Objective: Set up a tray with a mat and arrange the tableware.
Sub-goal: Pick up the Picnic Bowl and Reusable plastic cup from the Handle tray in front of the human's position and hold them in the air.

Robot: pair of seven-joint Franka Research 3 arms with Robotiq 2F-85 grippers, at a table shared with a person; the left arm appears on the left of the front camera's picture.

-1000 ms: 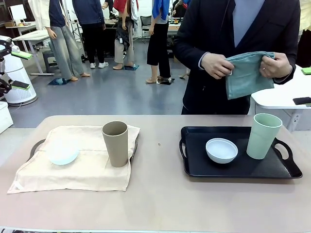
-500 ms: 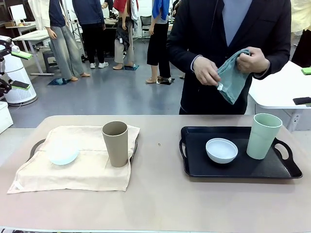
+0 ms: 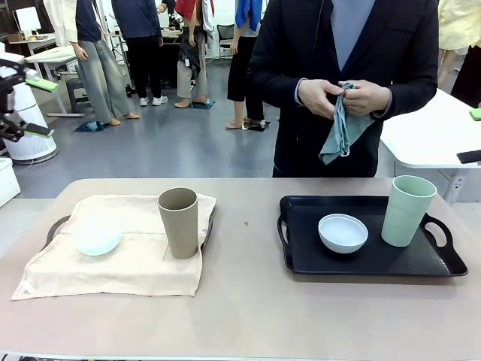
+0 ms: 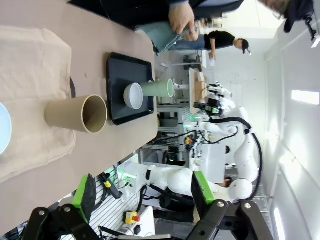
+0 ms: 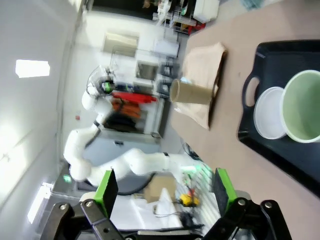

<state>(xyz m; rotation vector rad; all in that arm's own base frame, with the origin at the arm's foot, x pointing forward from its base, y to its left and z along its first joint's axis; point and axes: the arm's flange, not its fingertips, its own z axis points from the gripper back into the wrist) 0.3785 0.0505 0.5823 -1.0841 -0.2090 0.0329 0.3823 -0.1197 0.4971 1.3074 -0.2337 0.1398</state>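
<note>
A beige mat (image 3: 113, 256) covers the left tray (image 3: 54, 226); a pale blue bowl (image 3: 96, 235) and a tan-brown cup (image 3: 178, 222) stand on it. The black right tray (image 3: 391, 259) is bare and holds a white bowl (image 3: 343, 232) and a pale green cup (image 3: 406, 210). At the far side a person holds a bunched teal cloth (image 3: 342, 124) in both hands. My left gripper (image 4: 144, 192) hangs open well back from the tan-brown cup (image 4: 77, 114). My right gripper (image 5: 165, 185) is open too, away from the pale green cup (image 5: 302, 106) and white bowl (image 5: 270, 120).
Bare tabletop (image 3: 248, 301) runs between the two trays and along the near edge. The black tray has handles at both ends (image 3: 442, 229). A white table (image 3: 436, 143) stands behind at the right, and several people stand farther back.
The person has gathered the teal cloth from a spread sheet into a hanging bunch between both hands and shifted a little to the left. The tableware and trays have not moved.
</note>
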